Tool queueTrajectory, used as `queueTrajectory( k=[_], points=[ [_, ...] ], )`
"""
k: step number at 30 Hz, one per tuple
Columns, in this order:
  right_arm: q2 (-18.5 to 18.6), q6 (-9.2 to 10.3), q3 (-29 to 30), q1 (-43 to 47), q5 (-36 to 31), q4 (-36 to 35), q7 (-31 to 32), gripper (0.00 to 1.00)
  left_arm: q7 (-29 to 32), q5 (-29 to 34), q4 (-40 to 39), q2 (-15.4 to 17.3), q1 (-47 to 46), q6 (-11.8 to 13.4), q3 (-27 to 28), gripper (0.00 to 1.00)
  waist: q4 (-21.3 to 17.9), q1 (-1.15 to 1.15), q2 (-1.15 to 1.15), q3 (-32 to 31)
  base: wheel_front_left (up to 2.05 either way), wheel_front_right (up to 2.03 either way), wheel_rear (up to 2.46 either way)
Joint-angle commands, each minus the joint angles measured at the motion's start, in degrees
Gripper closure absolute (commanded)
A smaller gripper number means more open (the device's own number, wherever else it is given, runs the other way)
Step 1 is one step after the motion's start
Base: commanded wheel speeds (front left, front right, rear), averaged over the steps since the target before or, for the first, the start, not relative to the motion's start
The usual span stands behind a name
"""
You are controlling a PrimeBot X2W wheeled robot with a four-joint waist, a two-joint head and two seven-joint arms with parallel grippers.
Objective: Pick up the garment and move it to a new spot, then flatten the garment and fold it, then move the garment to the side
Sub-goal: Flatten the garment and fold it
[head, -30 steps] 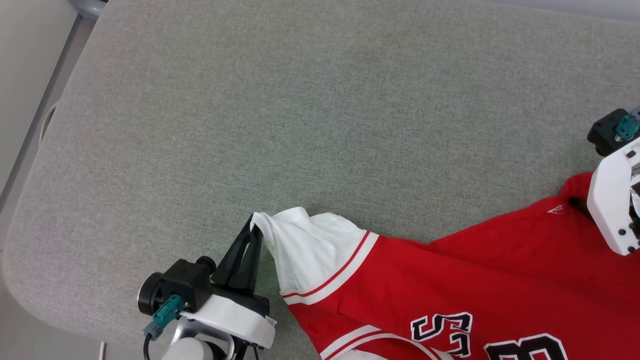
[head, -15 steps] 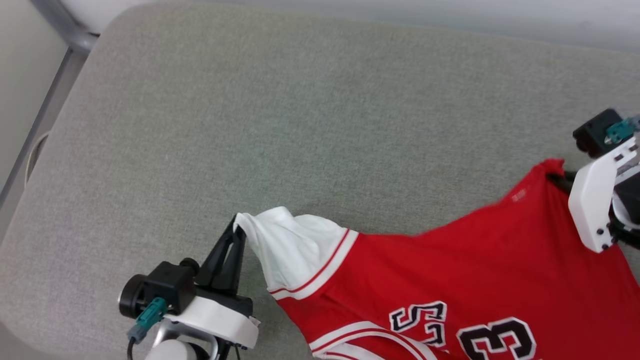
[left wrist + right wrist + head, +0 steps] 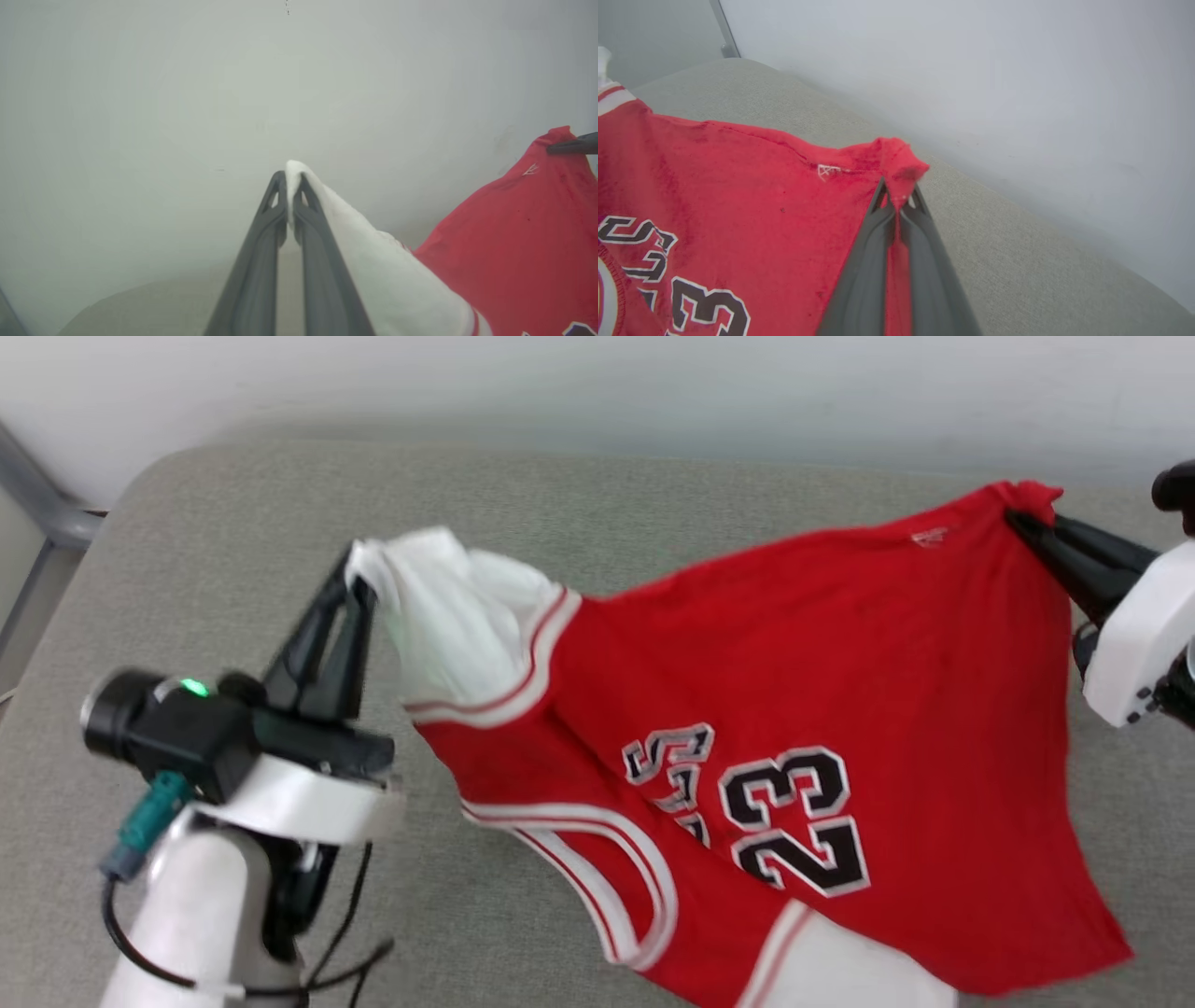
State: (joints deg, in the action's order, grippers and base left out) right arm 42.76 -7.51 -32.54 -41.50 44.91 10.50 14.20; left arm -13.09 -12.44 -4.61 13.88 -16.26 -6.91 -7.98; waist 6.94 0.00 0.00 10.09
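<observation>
Left end effector (image 3: 360, 574) pinches the shirt (image 3: 840, 644) by its sleeve, right end effector (image 3: 1019, 521) by a corner; its hanging weight could tug our thin grips loose.

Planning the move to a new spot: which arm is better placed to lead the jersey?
Left, probably: the left gripper pinches the jersey's sleeve beside bare cushion; the right gripper grips a red corner near the wall.

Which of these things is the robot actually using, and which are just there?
In use: the jersey, the left end effector pinching its white sleeve, the right end effector pinching a red corner.
Just there: the grey padded surface, the pale wall.
</observation>
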Motion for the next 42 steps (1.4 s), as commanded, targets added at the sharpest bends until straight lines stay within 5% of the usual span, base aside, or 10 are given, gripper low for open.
queueTrajectory(
  k=[1, 15, 29, 35, 42],
  points=[
    [-1.0, 0.04, 1.1, -1.5, -1.1, -1.0, -0.9, 1.0, 0.9, -0.5, -1.2, 1.0, -3.7, -0.1, 0.3, 1.0, -1.1, 0.0, 0.0, 0.3, 0.0, 0.0, 0.0],
    [-7.6, 0.04, 11.3, -20.5, -12.1, -0.2, -1.4, 1.0, 7.8, -2.5, 1.3, 8.6, -39.1, -0.4, -4.6, 1.0, -3.4, 0.0, 0.0, 11.6, 0.0, 0.0, 0.0],
    [-14.7, 0.06, 14.9, -53.7, -22.7, 16.0, -6.2, 1.0, 5.7, -6.5, 23.4, 12.4, -82.5, -0.5, -13.2, 1.0, -5.4, 0.0, 0.0, 22.1, 0.0, 0.0, 0.0],
    [-16.8, 0.05, 14.2, -63.2, -25.0, 24.9, -10.2, 1.0, 3.1, -7.0, 31.4, 11.9, -93.4, -0.5, -15.8, 1.0, -5.7, 0.0, 0.0, 24.3, 0.0, 0.0, 0.0],
    [-17.5, 0.06, 9.7, -66.6, -24.2, 32.8, -12.9, 1.0, 0.3, -9.2, 37.7, 12.1, -95.6, -0.5, -19.6, 1.0, -5.0, 0.0, 0.0, 28.4, 0.0, 0.0, 0.0]
  ],
)
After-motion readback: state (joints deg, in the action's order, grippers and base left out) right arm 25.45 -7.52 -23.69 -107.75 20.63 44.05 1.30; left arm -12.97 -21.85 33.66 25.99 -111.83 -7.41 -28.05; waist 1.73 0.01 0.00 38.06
